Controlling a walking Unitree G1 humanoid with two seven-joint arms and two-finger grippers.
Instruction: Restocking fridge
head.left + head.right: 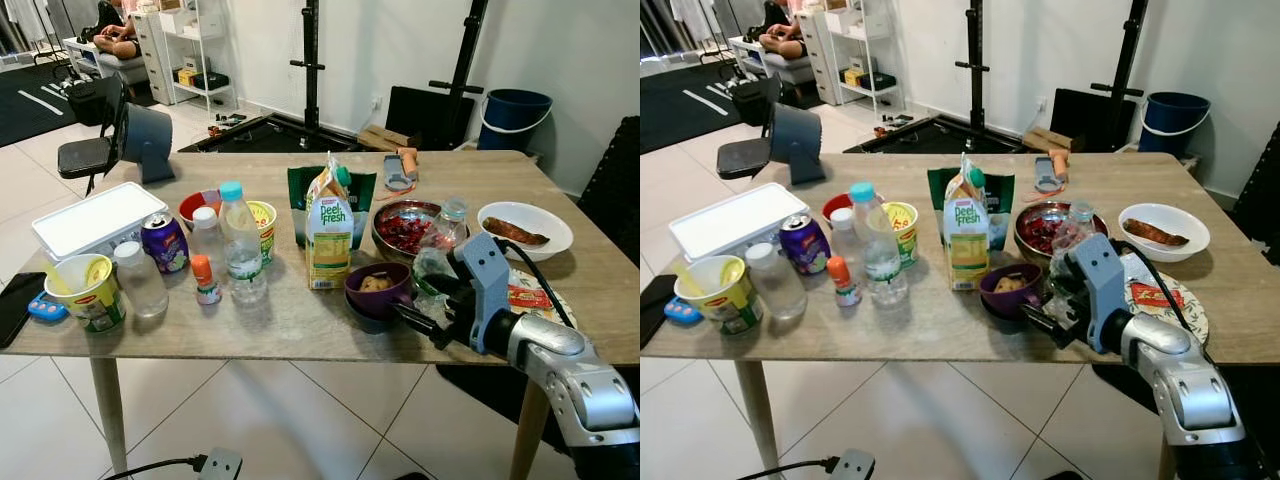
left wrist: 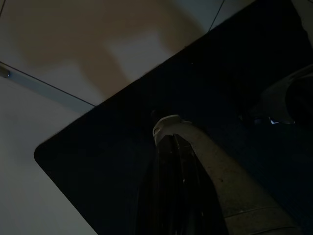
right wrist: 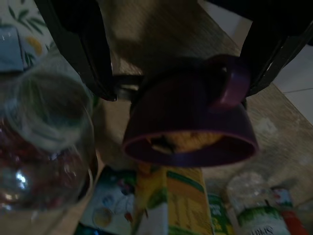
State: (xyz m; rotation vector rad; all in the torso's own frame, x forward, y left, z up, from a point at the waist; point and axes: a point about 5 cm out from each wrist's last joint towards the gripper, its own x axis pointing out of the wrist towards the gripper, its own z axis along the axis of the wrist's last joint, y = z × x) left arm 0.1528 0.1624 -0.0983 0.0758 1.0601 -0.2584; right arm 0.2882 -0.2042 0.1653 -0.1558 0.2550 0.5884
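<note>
On the surface (image 1: pixel 300 325), just right of the juice carton (image 1: pixel 328 232), the purple bowl (image 1: pixel 377 290) is sitting rigid, light, and open-topped, so spillable. The right gripper (image 1: pixel 425 322) is nearing with jaws spread wide; its handle looks the best hold.

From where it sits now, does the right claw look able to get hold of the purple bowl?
Probably yes. The right claw is open at the table's near edge with the purple bowl directly ahead between its fingers. Only the clear bottle crowds one side.
</note>
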